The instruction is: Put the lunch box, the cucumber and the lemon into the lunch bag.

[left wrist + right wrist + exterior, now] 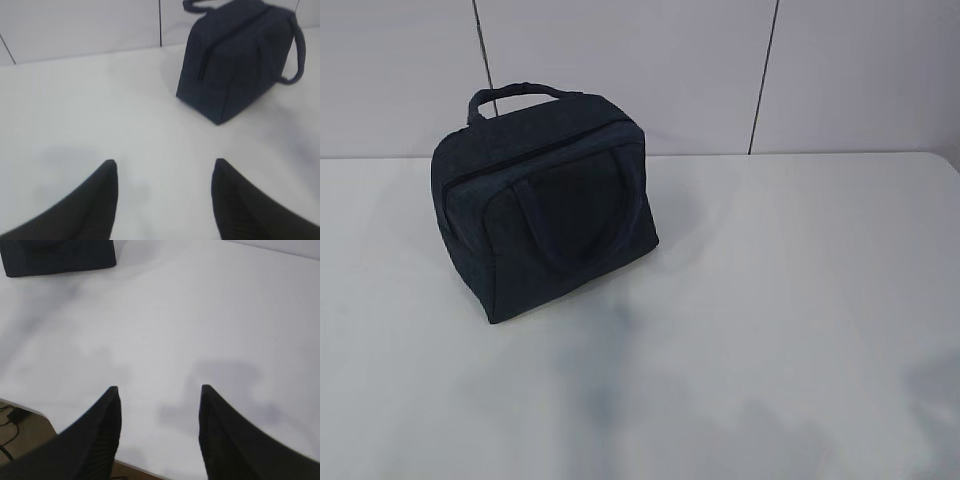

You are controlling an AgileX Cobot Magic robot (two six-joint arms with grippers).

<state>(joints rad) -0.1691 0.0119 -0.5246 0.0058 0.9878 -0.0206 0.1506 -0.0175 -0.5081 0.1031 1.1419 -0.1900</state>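
Both the left gripper and the right gripper carry matte black fingers — broad-based, tapering to blunt tips (faint ribbing on the inner faces).

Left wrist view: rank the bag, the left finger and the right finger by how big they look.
1. Bag, largest.
2. Right finger and left finger: about alike, so unranked. Both are cut off by the frame and close to the camera, so they look oversized.

The scene is lit evenly and softly from above. Faint grey shadows are cast on the white table. The lunch bag is rendered nearly black, and slight blur is seen in both wrist views.
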